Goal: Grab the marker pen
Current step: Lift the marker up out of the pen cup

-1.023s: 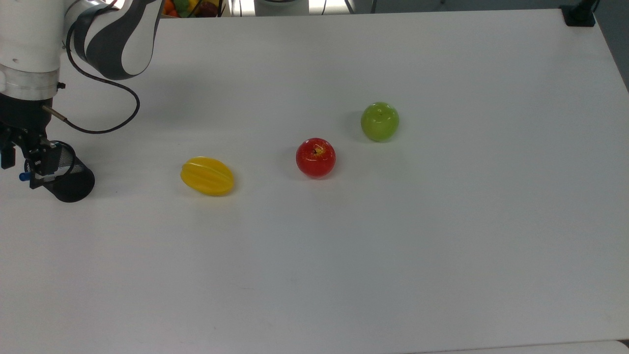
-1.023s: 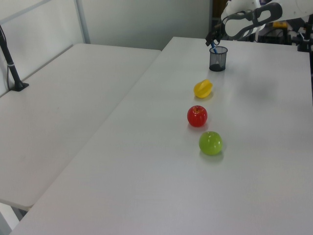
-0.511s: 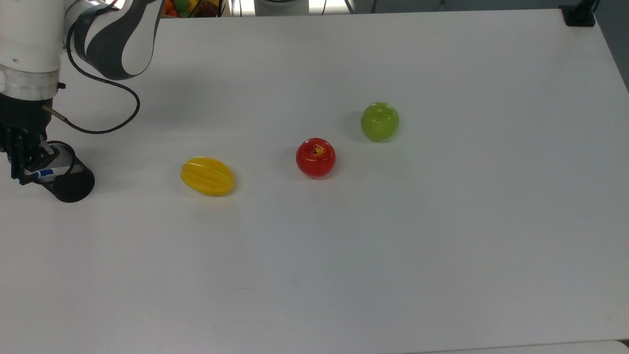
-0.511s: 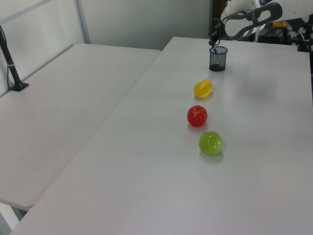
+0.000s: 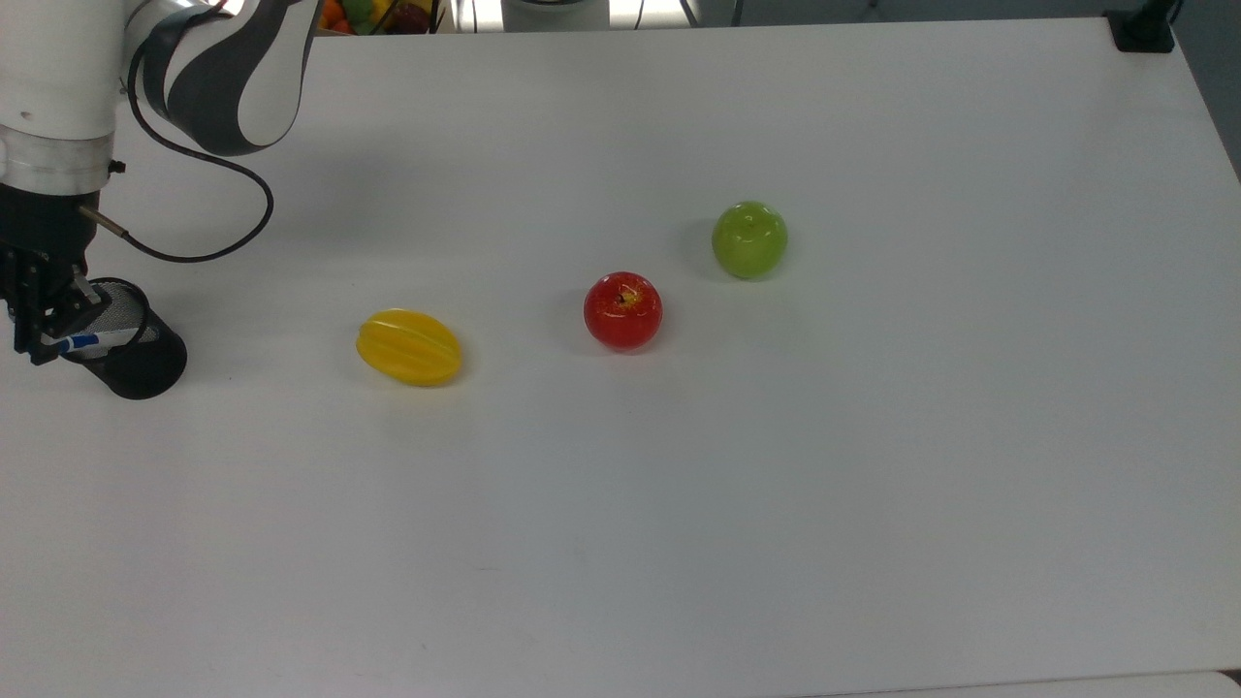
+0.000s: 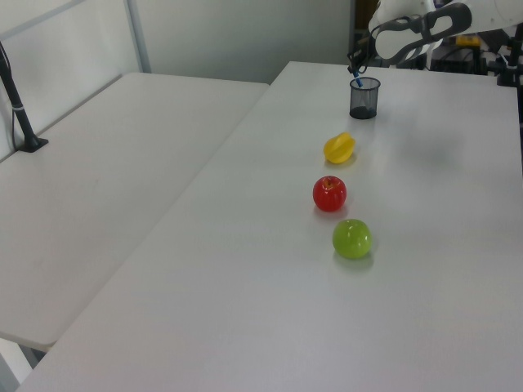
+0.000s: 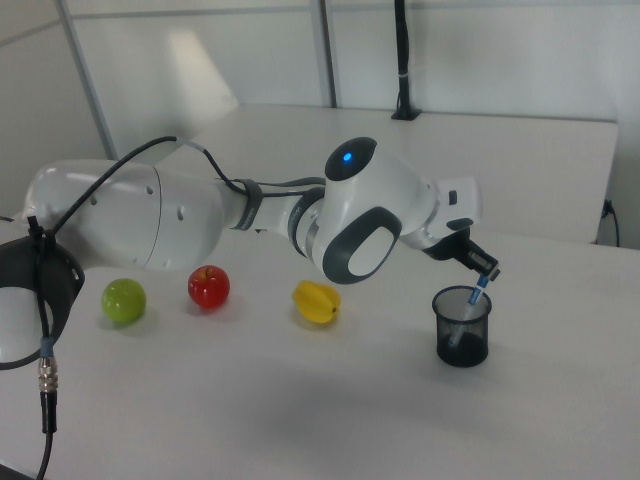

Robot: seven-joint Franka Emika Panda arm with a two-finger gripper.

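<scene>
The gripper (image 5: 44, 334) is seen at the top view's left edge, over the rim of a black mesh cup (image 5: 136, 354). Its jaws are closed on the upper end of the marker (image 5: 89, 340). In the right view the marker (image 7: 476, 293) is held tilted, lower end inside the cup (image 7: 463, 326). A yellow fruit (image 5: 409, 347), red apple (image 5: 622, 310) and green apple (image 5: 749, 239) are lined up across the table (image 5: 873, 465), well apart from the cup.
</scene>
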